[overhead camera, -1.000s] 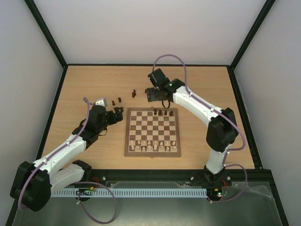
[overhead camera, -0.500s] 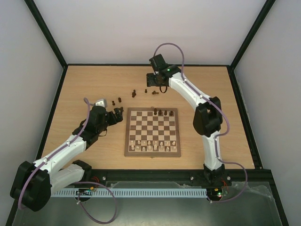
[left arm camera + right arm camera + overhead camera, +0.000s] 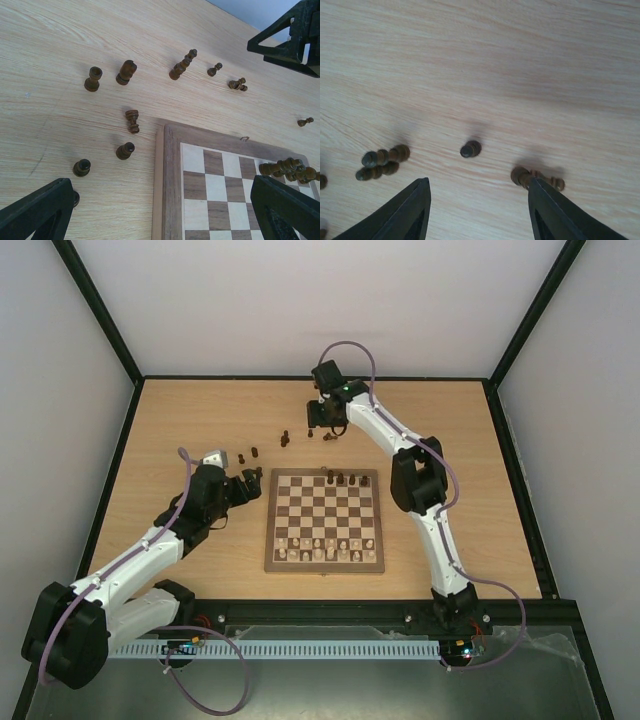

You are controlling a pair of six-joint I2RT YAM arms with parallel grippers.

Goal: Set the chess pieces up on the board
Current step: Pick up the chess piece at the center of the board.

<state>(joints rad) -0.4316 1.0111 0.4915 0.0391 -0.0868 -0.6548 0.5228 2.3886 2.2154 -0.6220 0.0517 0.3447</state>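
Right gripper (image 3: 477, 186), jaws apart and empty, above the tabletop (image 3: 520, 60); a standing dark pawn (image 3: 470, 148) lies just ahead between its fingers, a toppled piece (image 3: 535, 178) at that pawn's 4 o'clock. Left gripper (image 3: 161, 182), jaws wide and empty, at 10 o'clock of the board (image 3: 324, 512), over loose chess pieces (image 3: 125, 150). Dark pieces (image 3: 345, 480) stand along the board's 12 o'clock edge, pale pieces (image 3: 330, 550) at 6 o'clock
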